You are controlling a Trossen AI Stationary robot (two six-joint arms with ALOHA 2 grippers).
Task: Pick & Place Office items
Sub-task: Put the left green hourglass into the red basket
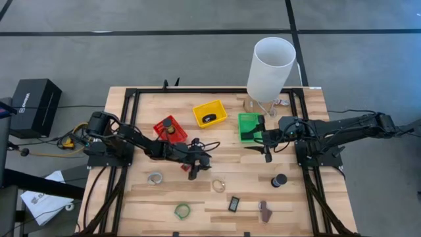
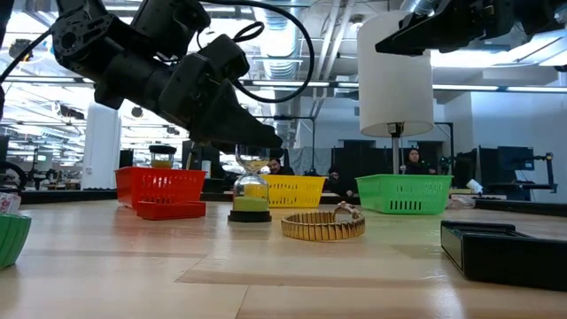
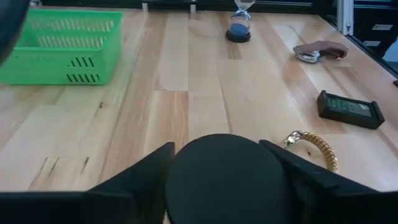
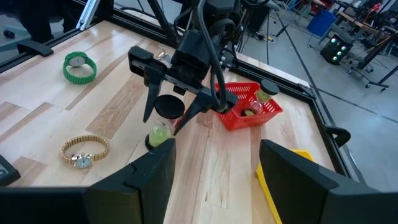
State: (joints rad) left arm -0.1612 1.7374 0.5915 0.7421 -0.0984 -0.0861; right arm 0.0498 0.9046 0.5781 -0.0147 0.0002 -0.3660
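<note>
the left gripper hangs over the middle of the wooden table, its two dark fingers set on either side of a black round disc — the wrist view shows the disc filling the gap between them, so it is grasped. just under it stands a small hourglass with yellow-green sand, upright, beside the red plastic bin. the right gripper waits near the right edge by the green plastic bin, fingers spread and holding nothing.

toward the near edge lie a gold metal wristwatch, a green-strapped watch, a silvery ring-shaped piece, a small dark rectangular digital clock and a brown-strapped watch. another hourglass with blue sand stands nearer the right edge — well apart from the first
</note>
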